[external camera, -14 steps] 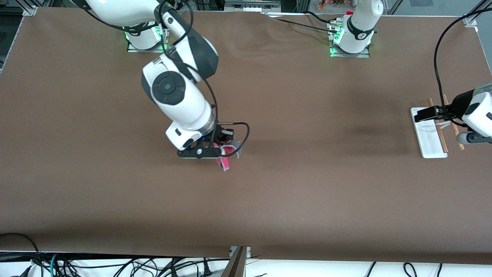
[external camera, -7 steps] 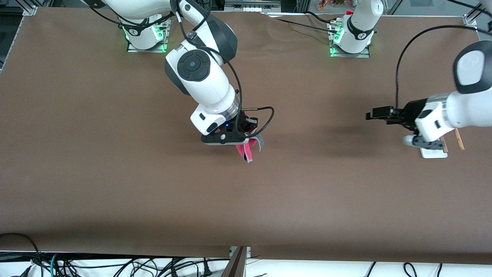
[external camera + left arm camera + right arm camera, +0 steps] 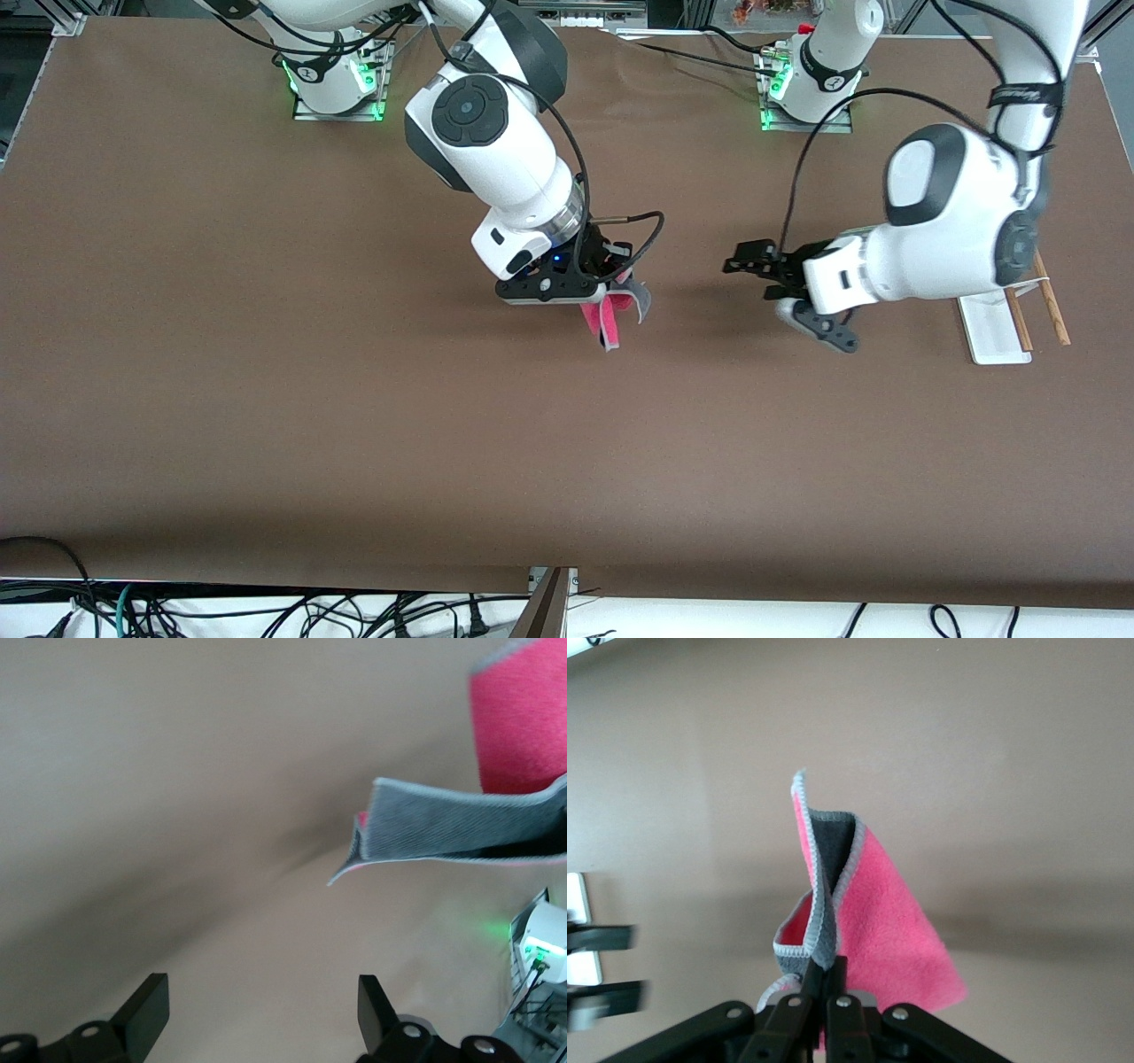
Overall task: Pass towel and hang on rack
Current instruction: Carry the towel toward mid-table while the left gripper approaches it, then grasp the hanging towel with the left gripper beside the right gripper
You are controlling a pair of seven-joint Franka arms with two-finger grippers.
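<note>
A: Front view first; what is there to count?

B: One towel point(image 3: 609, 319), one rack point(image 3: 997, 324), two arms; the brown surface point(image 3: 266, 399) carries the rack only, at the left arm's end; the rack has a flat white base and two thin wooden rods, partly covered by the left arm's white forearm.

A: And the arms?

B: The right arm reaches down from its base toward the middle of the surface, wrist bent downward; the right hand point(image 3: 603, 299) has its fingers pressed together on the towel, pinching its upper edge, and the cloth hangs below it, pink with a grey edge, up in the air over the middle of the surface; the left arm folds out from its base with the forearm level, and the left hand point(image 3: 749, 268) points sideways toward the towel, near it but apart, over bare surface between the towel and the rack.

A: Left wrist view?

B: Two dark fingertips point(image 3: 146, 1014) stand spread wide with nothing between them; the towel point(image 3: 461, 828) hangs ahead of them, grey face and pink face both showing.

A: Right wrist view?

B: The right hand point(image 3: 826, 979) is clamped on the towel point(image 3: 868, 921); the cloth folds over itself, pink outside, dark grey inside; the left hand's fingers point(image 3: 598, 939) show blurred at the edge, beside a sliver of the white rack base point(image 3: 580, 930).
</note>
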